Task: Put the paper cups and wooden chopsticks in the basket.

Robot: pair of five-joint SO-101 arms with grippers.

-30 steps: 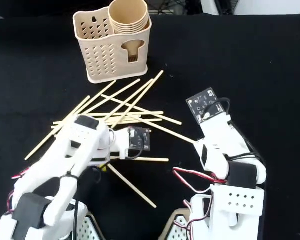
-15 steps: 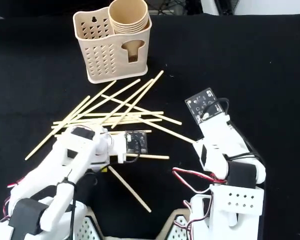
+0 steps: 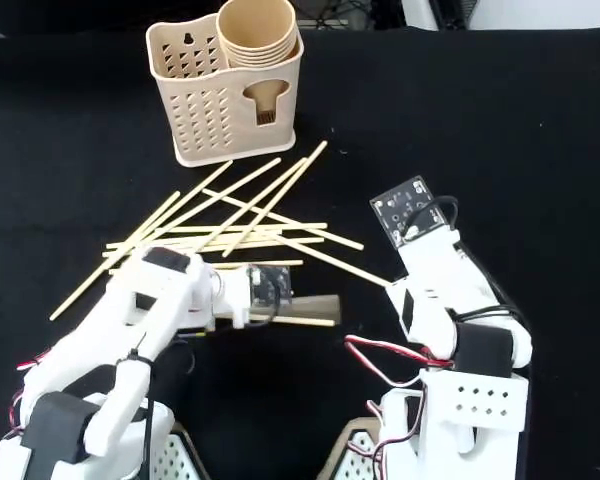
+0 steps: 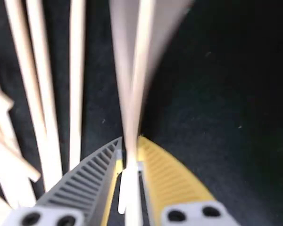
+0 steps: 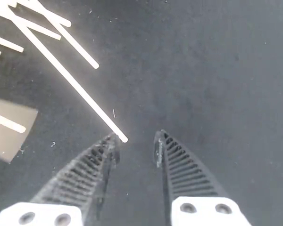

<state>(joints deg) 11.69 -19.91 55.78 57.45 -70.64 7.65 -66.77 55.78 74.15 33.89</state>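
The left gripper (image 4: 129,147) is clenched on two chopsticks (image 4: 133,89), which run out ahead from between the jaws. The right gripper (image 5: 136,137) stands parted and empty, the end of a third chopstick (image 5: 120,135) just at one fingertip. Black cloth (image 3: 500,130) covers the table. Loose chopsticks (image 3: 225,228) lie scattered between the left arm and the basket (image 3: 215,115), which holds stacked paper cups (image 3: 258,30).
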